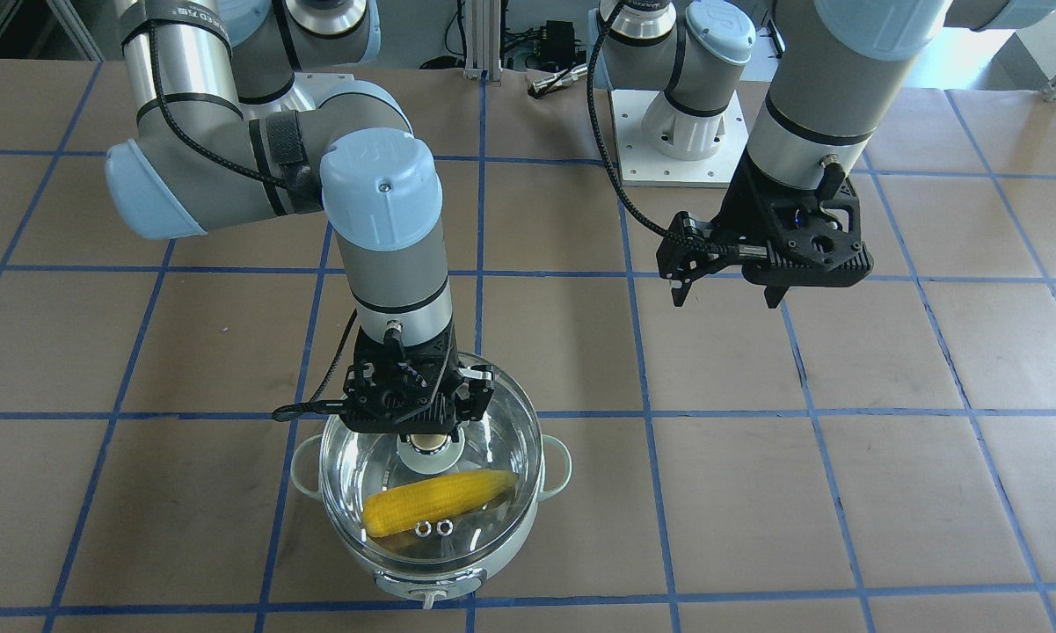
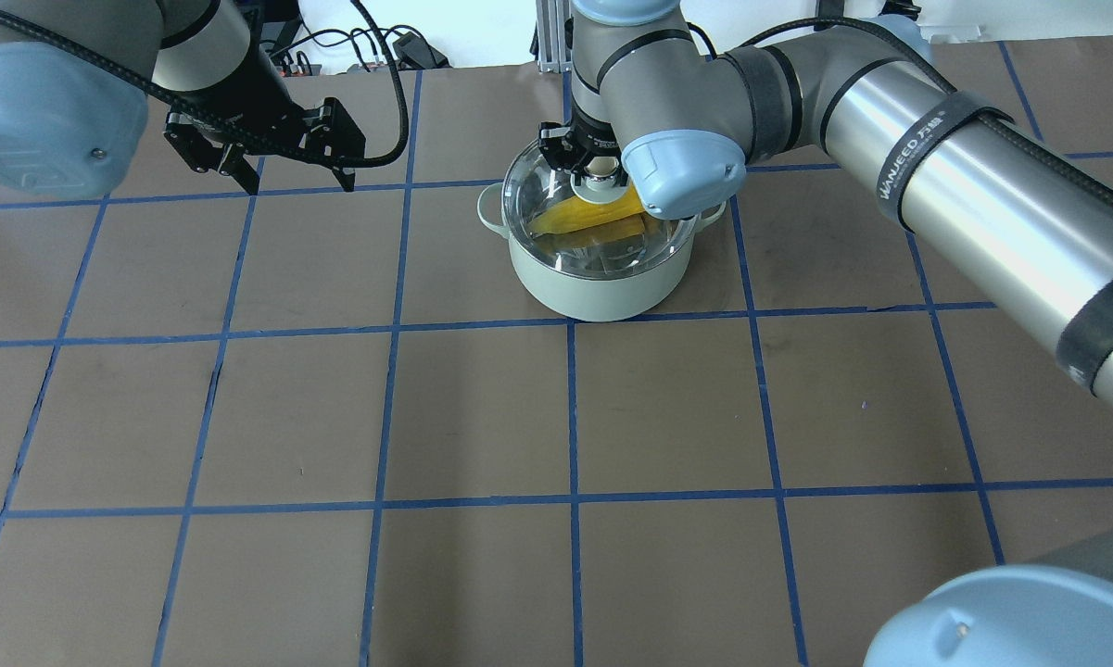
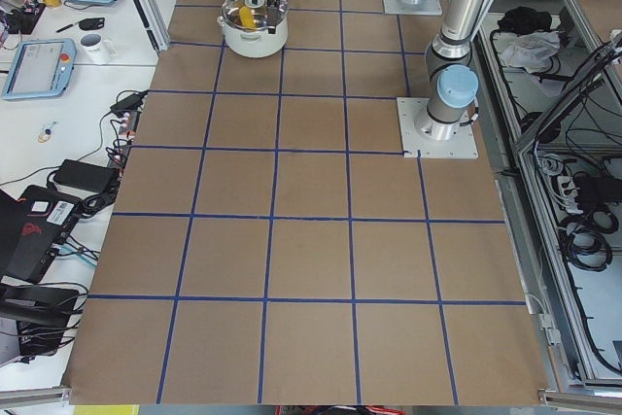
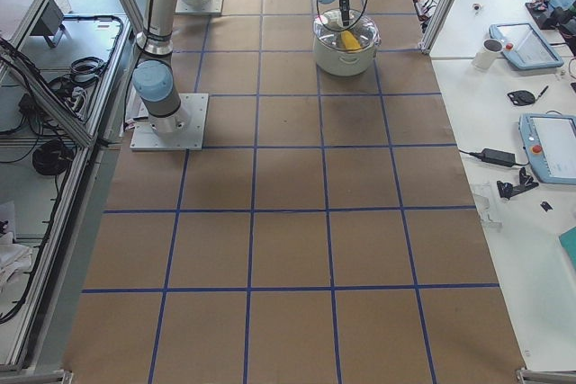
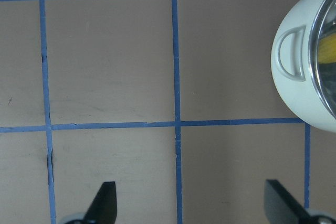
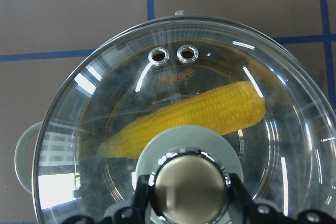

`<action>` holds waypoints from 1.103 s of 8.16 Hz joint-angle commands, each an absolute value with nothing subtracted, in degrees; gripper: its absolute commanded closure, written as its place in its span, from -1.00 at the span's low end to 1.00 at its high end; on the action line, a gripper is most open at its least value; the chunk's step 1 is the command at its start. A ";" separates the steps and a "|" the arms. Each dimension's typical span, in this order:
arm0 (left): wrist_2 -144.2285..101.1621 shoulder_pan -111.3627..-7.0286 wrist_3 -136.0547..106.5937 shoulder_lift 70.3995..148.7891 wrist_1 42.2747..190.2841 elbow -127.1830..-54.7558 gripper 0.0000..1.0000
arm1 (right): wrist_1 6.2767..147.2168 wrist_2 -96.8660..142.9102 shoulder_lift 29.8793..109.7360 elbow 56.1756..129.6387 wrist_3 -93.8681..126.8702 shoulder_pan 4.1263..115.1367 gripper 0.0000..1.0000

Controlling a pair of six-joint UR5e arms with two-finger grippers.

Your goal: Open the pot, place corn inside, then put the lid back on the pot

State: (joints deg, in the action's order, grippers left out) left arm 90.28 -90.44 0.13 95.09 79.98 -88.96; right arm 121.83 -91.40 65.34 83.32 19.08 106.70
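The pale mint-green pot (image 1: 512,552) stands on the brown table; it also shows in the overhead view (image 2: 593,287). The yellow corn (image 1: 440,501) lies inside it, seen through the clear glass lid (image 1: 501,422), which lies over the pot's rim. My right gripper (image 1: 429,440) is shut on the lid's beige knob (image 6: 189,187), straight above the pot. The corn (image 6: 194,116) and two steel vent holes show under it in the right wrist view. My left gripper (image 1: 725,294) is open and empty, held above the bare table, apart from the pot (image 5: 294,77).
Blue tape lines grid the brown table. The left arm's white base plate (image 1: 677,163) sits at the robot's side. Side benches hold tablets (image 4: 526,42), a mug (image 4: 486,53) and cables beyond the aluminium frame posts.
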 commanded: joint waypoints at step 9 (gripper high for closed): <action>90.35 -90.35 0.26 95.10 79.98 -89.21 -1.00 | 123.22 -91.93 65.04 83.50 18.02 106.52 0.35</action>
